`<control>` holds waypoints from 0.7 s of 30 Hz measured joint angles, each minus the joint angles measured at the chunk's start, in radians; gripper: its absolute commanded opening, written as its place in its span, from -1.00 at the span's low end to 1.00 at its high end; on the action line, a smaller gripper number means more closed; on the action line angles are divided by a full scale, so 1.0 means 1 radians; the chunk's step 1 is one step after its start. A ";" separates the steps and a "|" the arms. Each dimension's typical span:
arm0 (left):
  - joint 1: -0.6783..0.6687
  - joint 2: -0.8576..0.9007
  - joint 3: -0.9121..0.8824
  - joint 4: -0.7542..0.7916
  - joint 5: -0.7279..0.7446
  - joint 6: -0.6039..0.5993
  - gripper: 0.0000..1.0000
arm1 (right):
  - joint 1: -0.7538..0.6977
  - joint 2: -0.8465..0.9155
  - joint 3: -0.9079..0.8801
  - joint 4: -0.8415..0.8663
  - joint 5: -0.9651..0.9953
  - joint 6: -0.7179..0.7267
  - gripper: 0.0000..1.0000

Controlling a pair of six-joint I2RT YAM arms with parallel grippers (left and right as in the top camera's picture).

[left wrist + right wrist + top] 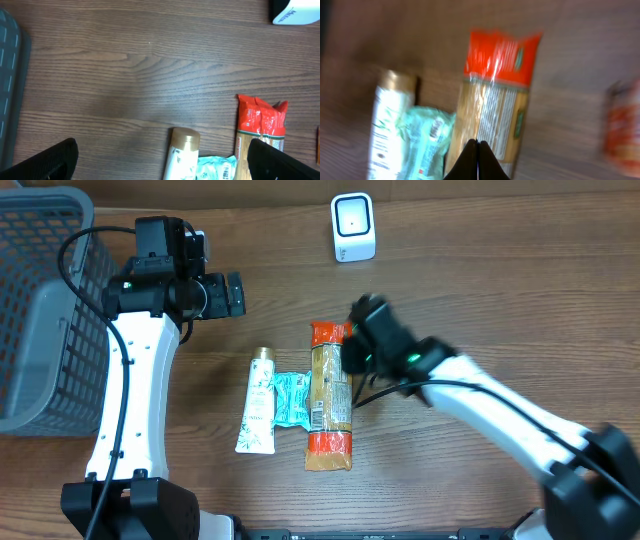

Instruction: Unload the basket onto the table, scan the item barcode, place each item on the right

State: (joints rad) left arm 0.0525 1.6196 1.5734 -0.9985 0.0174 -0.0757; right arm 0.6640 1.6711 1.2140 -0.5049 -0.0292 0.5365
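Wood-grain surface (pixel 480 290), brown and matte, is carrying three items side by side at centre.

- Long packet (pixel 329 395): clear crinkly film with pale dry contents showing through and glossy red ends. It is lying flat, one end pointing toward the scanner.
- Scanner (pixel 352 227): a white, boxy unit with rounded corners, standing well apart at the far edge.
- Small teal pouch (pixel 290 397): soft and wrinkled, lying against the packet's left side.
- White tube (pixel 258 402): smooth and round with a gold cap, lying just beside the pouch.
- Grey plastic mesh basket (pixel 40 300): sitting at far left.

Right hand (pixel 478 152) is hovering over the packet, fingers pressed together, gripping nothing. Left hand (pixel 230 293) is hanging spread wide and empty, well apart from the items.

Step, as judged: approach, with the pick-up not yet made. The packet is looking like the likely target, though this is not certain.

The next move is calling for the right fingers to part and straddle the packet's narrow width. Then comes lifting it and turning its printed panel toward the scanner's face. The film is looking slippery and the contents brittle, so a firm but gentle squeeze seems wise. The right wrist view is too blurred to show where the barcode is sitting.
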 measured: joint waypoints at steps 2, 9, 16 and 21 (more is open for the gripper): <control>0.000 0.000 0.000 0.000 0.000 0.000 0.99 | -0.049 -0.056 0.031 -0.042 -0.001 -0.017 -0.93; 0.000 0.000 0.000 0.000 0.000 0.000 1.00 | -0.273 -0.091 0.055 -0.204 0.002 -0.047 -0.93; 0.000 0.000 0.000 0.000 0.000 0.000 1.00 | -0.379 -0.018 0.054 -0.249 0.003 -0.063 -0.93; 0.000 0.000 0.000 0.000 0.000 0.000 1.00 | -0.381 0.066 0.054 -0.241 -0.016 -0.066 -0.93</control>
State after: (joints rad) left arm 0.0525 1.6196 1.5734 -0.9989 0.0170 -0.0757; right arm 0.2825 1.7374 1.2678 -0.7456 -0.0456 0.4706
